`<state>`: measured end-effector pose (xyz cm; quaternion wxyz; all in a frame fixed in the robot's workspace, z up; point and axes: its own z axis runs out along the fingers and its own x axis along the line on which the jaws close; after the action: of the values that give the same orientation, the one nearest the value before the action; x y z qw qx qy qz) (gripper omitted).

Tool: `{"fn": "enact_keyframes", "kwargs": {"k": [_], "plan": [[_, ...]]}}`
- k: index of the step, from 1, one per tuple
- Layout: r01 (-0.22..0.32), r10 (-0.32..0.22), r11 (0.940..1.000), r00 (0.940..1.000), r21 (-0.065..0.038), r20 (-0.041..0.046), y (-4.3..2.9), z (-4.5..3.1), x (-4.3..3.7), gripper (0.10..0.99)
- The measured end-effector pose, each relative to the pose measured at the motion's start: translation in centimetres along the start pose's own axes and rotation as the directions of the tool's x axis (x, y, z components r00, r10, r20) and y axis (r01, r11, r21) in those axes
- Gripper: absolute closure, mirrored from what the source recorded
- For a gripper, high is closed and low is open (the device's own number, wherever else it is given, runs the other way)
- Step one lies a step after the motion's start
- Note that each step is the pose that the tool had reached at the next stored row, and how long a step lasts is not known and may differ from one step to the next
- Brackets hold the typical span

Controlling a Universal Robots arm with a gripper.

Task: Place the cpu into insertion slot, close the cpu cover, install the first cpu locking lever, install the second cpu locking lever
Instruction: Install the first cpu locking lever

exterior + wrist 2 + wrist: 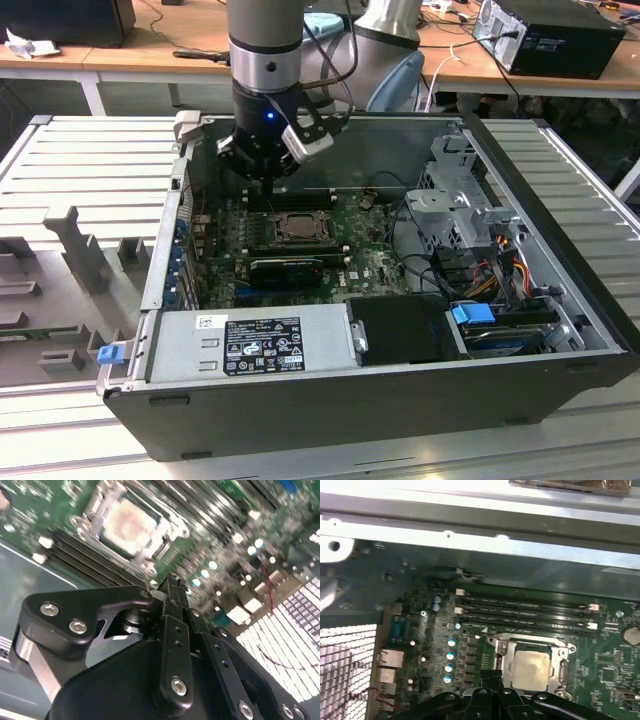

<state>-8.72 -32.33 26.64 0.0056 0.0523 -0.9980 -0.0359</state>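
The cpu [298, 227] sits flat in the slot [272, 228] at the middle of the green board [375, 262]. In both wrist views its pale face shows through the window of the cover [530, 641], which lies down around it.

At the exterior view's left, grey fixtures [75, 245] stand on the ribbed table [90, 150]. A blue tab [108, 352] juts from the near corner of the open case [400, 410]. Next along the case's near wall lies the grey power supply [255, 342].

Beyond it the arm [265, 50] extends down into the case. Its claw [268, 183] hangs above the board just beside the slot, clear of the cpu and near the long black memory slots [525, 612]. The fingers [172, 630] are pressed together with nothing between them.

A black card [287, 268] lies on the near side of the slot. Toward the exterior view's right stand a metal drive cage [455, 205], a bundle of cables [505, 265] and a blue clip [473, 313].
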Motion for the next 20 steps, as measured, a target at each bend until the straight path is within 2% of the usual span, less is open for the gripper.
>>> {"fn": "enact_keyframes", "kwargs": {"k": [1, 3, 4, 7, 9, 14, 20], "plan": [[0.000, 0.000, 1.0000, 1.0000, -0.008, 0.0008, 0.07, 0.02, 0.59, 0.980], [0.000, 0.000, 0.9998, 1.0000, -0.018, 0.0021, 0.26, 0.13, 1.08, 0.980], [0.000, 0.000, 0.9998, 1.0000, -0.020, 0.0022, 0.36, 0.18, 1.17, 0.980], [0.000, 0.000, 0.9993, 1.0000, -0.039, 0.0041, 0.93, 0.45, 1.77, 0.980], [-0.002, 0.003, 0.9989, 1.0000, -0.046, 0.0051, 1.20, 0.68, 1.75, 0.980], [-0.006, 0.007, 0.9988, 1.0000, -0.049, 0.0057, 2.08, 0.96, 1.66, 0.980], [-0.006, 0.007, 0.9988, 1.0000, -0.049, 0.0055, 2.14, 1.02, 1.36, 0.980]]}}
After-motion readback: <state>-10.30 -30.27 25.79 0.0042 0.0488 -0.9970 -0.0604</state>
